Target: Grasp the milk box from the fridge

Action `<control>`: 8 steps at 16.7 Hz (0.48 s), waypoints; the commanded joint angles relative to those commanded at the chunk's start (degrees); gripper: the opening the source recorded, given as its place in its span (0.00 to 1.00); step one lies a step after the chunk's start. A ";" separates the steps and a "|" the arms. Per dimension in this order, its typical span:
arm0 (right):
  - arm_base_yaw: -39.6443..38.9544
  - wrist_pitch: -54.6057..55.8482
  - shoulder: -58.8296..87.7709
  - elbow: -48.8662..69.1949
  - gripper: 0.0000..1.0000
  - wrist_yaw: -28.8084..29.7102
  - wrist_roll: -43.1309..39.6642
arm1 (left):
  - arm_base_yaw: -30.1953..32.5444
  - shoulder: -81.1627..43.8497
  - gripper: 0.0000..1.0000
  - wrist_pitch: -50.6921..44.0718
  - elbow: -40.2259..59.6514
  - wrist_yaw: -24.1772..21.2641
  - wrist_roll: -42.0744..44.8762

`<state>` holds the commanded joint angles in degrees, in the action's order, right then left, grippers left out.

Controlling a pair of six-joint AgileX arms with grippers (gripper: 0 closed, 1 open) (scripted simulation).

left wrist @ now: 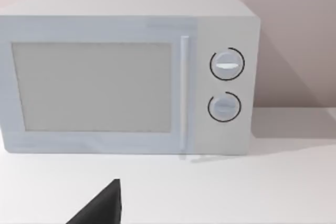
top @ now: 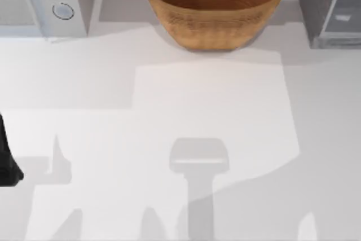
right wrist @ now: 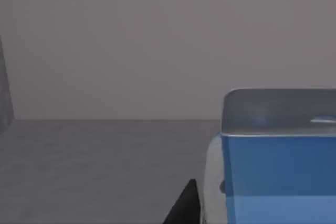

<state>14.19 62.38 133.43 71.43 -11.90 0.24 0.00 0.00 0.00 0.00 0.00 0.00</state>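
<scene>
- One milk box (right wrist: 278,177) shows close up in the right wrist view, with a blue face, a pale side edge and a grey-looking top. It stands on a dim grey floor with grey walls behind and beside it, which looks like the inside of the fridge.
- A dark finger tip (right wrist: 185,207) of the right gripper pokes up just beside the carton's pale edge; whether it touches I cannot tell, and I cannot tell whether those jaws are apart or together.
- One fridge (top: 333,7) stands at the far right corner of the tabletop (top: 169,128) in the top view, a grey box with a paler glassy panel and a thin frame.
- One brown woven basket (top: 214,7) sits at the far middle, to the left of the fridge and apart from it.
- One white microwave (top: 42,1) stands at the far left corner; the left wrist view faces its door, with a vertical handle and two round knobs (left wrist: 227,64), one above the other.
- The left arm (top: 7,159) sits parked at the tabletop's left edge; a dark finger tip (left wrist: 102,205) of its gripper shows in front of the microwave, and the state of its jaws cannot be told.
</scene>
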 joint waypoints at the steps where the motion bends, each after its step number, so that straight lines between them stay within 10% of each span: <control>1: 0.01 -1.25 -1.22 -0.04 0.00 0.00 0.04 | 0.00 0.00 1.00 0.00 0.00 0.00 0.00; 8: 0.03 -3.02 -3.00 -0.13 0.00 -0.10 0.19 | 0.00 0.00 1.00 0.00 0.00 0.00 0.00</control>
<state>14.22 59.36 130.43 71.30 -12.01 0.43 0.00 0.00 0.00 0.00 0.00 0.00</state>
